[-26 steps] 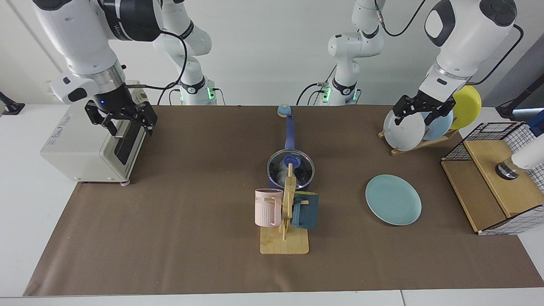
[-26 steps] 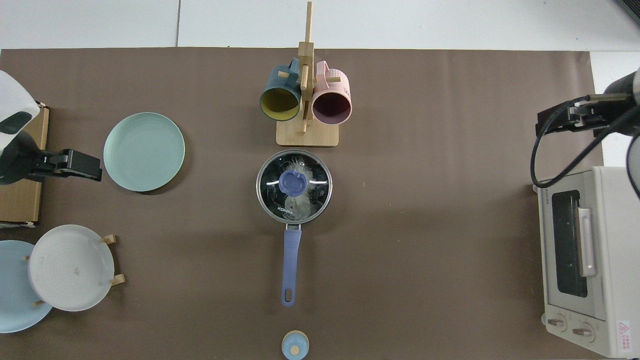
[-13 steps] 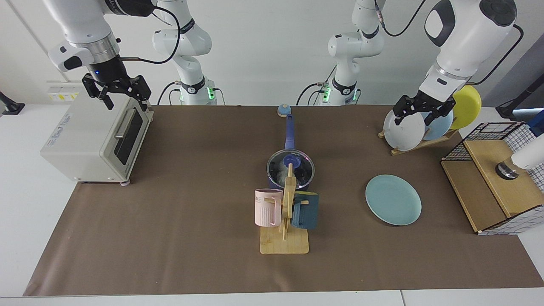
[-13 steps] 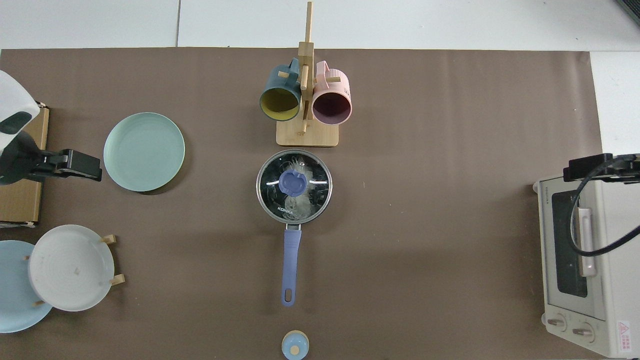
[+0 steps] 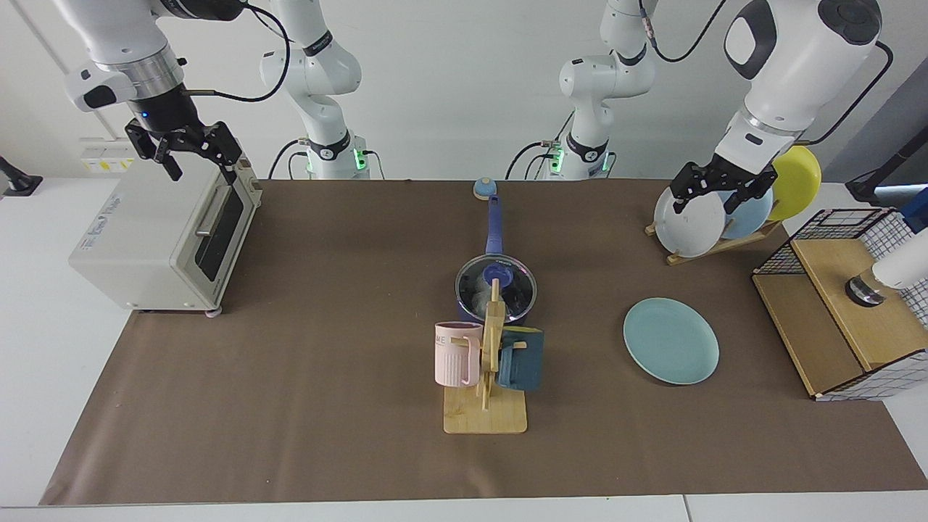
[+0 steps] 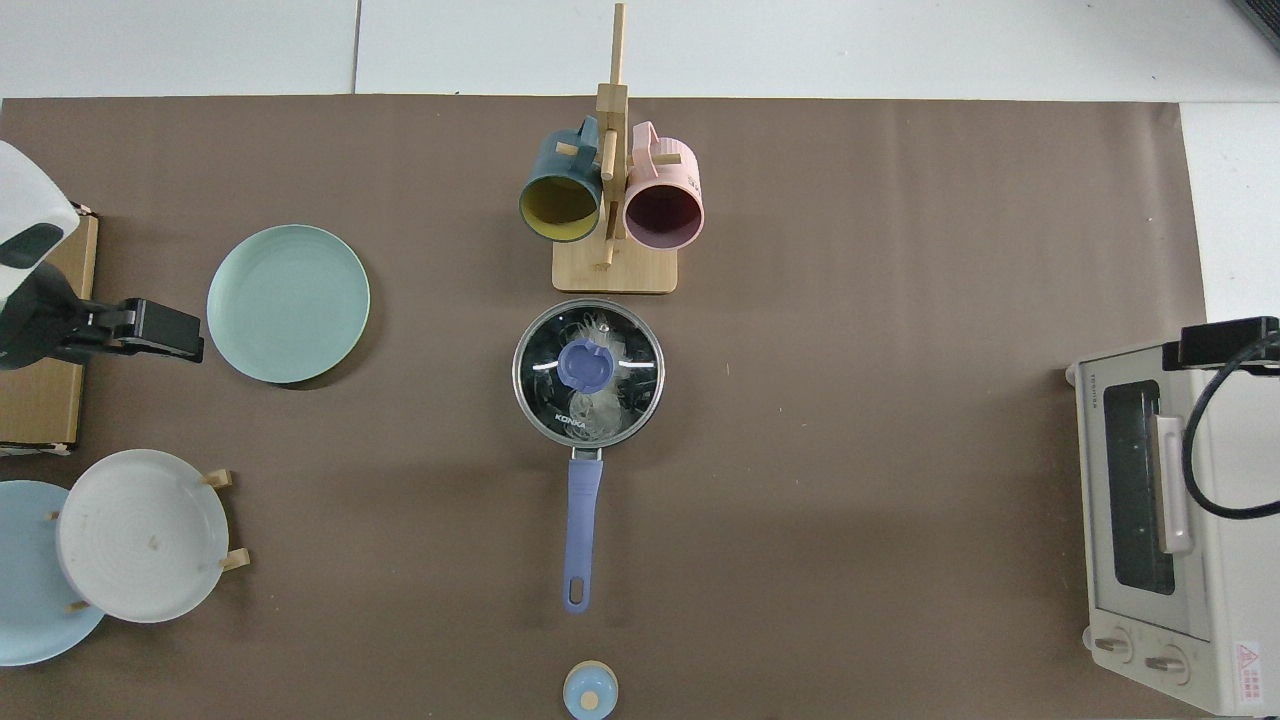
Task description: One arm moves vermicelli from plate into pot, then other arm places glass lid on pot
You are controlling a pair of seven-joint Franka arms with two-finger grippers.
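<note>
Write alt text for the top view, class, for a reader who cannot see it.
The glass lid sits on the pot mid-table, with the vermicelli inside. The plate lies bare beside the left tool; the right tool is over a toaster oven.

From across the table the mug rack point(image 5: 487, 362) stands in front of the pot point(image 5: 495, 290) and covers its near wall and part of the glass lid point(image 5: 496, 287). The vermicelli point(image 6: 598, 400) is only a pale smear under the glass — no single strand can be told. Overhead, the right gripper point(image 6: 1225, 340) is cut off by the edge, the left gripper point(image 6: 140, 330) not so — yet fingers unreadable there.
</note>
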